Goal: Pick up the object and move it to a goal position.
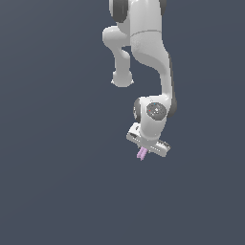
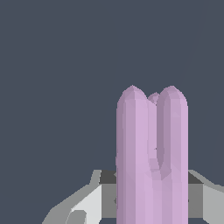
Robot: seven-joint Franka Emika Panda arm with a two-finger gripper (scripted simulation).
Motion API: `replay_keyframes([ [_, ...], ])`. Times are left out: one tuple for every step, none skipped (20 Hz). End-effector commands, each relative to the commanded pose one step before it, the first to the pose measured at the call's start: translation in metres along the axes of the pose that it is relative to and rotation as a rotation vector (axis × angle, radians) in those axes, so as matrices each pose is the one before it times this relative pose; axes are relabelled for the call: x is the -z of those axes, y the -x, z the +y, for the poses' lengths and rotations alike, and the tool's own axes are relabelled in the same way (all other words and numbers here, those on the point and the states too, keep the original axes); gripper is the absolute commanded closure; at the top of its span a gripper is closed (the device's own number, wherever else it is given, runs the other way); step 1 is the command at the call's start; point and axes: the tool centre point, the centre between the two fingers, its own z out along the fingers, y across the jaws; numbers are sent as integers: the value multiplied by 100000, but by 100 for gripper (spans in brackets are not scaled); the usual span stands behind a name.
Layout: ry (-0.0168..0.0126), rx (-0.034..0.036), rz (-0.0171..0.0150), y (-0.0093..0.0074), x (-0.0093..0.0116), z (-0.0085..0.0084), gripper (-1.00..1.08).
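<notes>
The object [image 1: 141, 154] is a small pale lilac-pink bar with a lengthwise groove. In the exterior view it sticks out below the white hand of the arm, in mid-air against the plain dark grey background. My gripper [image 1: 143, 150] is shut on the object, and only the bar's free end shows past the hand. In the wrist view the object [image 2: 151, 157] is very close and fills the middle, standing upright with two rounded tips. Grey fingers [image 2: 87, 203] flank its base on both sides.
The white arm [image 1: 153, 62] comes down from the top of the exterior view. Everything around it is a uniform dark grey surface, with no other objects, marker or edges in sight.
</notes>
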Motion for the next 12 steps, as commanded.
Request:
replay_keyframes([
  [-47,78,-2,32,-9,-58,108],
  [44,-72,3,-31,4,52,108],
  [0,0,0,1,8,20,108],
  [0,0,0,4,23,59,108],
  [0,0,0,7,39,98,108],
  [0,0,0,9,54,138,108],
  [0,0,0,12,70,179,108],
  [0,0,0,15,86,220,108],
  [0,0,0,18,103,262,108],
  [0,0,0,21,119,305,108],
  [0,0,0,23,137,349,108],
  [0,0,0,26,155,394,108],
])
